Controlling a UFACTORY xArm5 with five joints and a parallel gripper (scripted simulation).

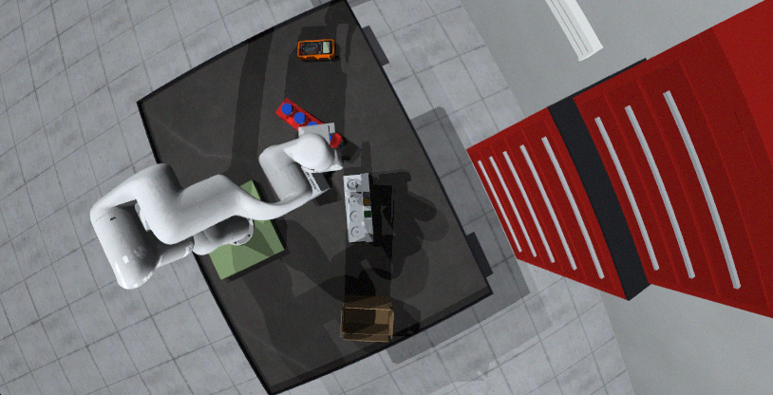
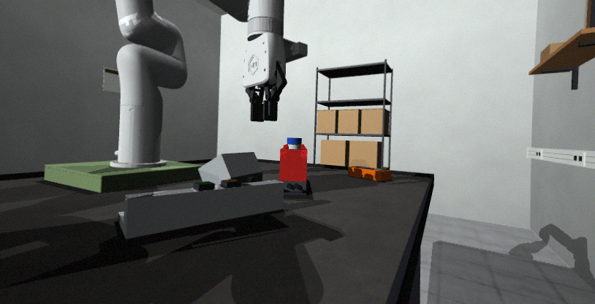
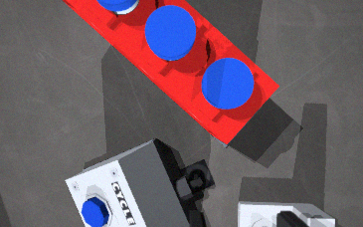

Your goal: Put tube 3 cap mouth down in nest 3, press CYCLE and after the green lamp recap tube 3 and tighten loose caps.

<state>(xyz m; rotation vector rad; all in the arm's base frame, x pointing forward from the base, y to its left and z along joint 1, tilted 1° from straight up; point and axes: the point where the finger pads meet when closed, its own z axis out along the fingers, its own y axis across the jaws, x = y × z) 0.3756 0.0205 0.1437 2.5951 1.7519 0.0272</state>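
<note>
Because every blue cap in view sits on its tube, judged to be at step one, with no unscrewing begun. Hanging well above the table (image 2: pixel 357 235) and pointing straight down, the gripper (image 2: pixel 263 115): fingers (image 2: pixel 256 110) half spread, nothing between them, a gap that looks about right for dropping over a cap.

Seen in the exterior view to hover up and slightly to one side of the decapping station (image 2: pixel 293 164), not yet over a tube. Likely kept high so as to pass above the caps while lining up.

In the wrist view, three caps along the red block (image 3: pixel 179 85). Counting back from the end cap (image 3: pixel 227 83), taken for tube 4's, makes the cap of tube 3 (image 3: pixel 170 32) the next one in; judged so from the row's end lying nearest the cap tray (image 2: pixel 199 210). Fourth cap out of that view.

Caps: flat-topped discs, smooth, plain blue. Station: a boxy red bar, glossy, with small notches beside each tube. Key housing (image 3: pixel 144 184): a pale grey wedge with a sloped face, carrying the hexagonal blue CYCLE key (image 3: pixel 95 211), set close by, probably for a short reach. Tray: a long pale slab with round nests, all four looking vacant from above. Lamps small and dark, apparently unlit
</note>
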